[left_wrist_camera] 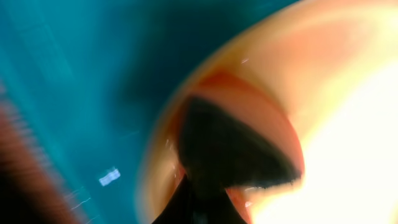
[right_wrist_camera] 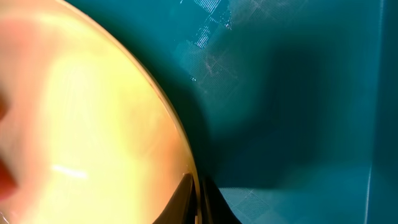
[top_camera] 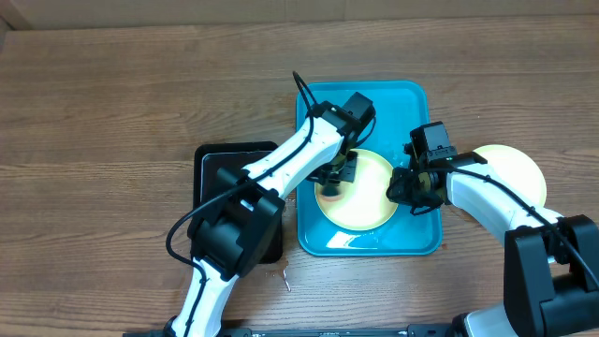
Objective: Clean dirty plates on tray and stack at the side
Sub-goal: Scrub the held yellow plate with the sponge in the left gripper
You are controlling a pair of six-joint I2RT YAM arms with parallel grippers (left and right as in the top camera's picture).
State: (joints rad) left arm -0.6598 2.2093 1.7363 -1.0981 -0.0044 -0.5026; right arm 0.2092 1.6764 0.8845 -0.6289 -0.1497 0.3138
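Note:
A pale yellow-green plate (top_camera: 370,201) lies in the turquoise tray (top_camera: 412,94). My left gripper (top_camera: 339,171) is over the plate's left part, shut on a dark and red sponge (left_wrist_camera: 236,149) pressed on the plate; this view is blurred. My right gripper (top_camera: 402,187) is shut on the plate's right rim, one finger on each side (right_wrist_camera: 196,193). The plate (right_wrist_camera: 81,124) and tray floor (right_wrist_camera: 292,93) fill the right wrist view. Another plate (top_camera: 515,168) lies on the table right of the tray. I cannot tell whether it is a stack.
A black tray (top_camera: 220,164) sits left of the turquoise tray, partly under my left arm. A small metal bit (top_camera: 285,278) lies on the wooden table near the front.

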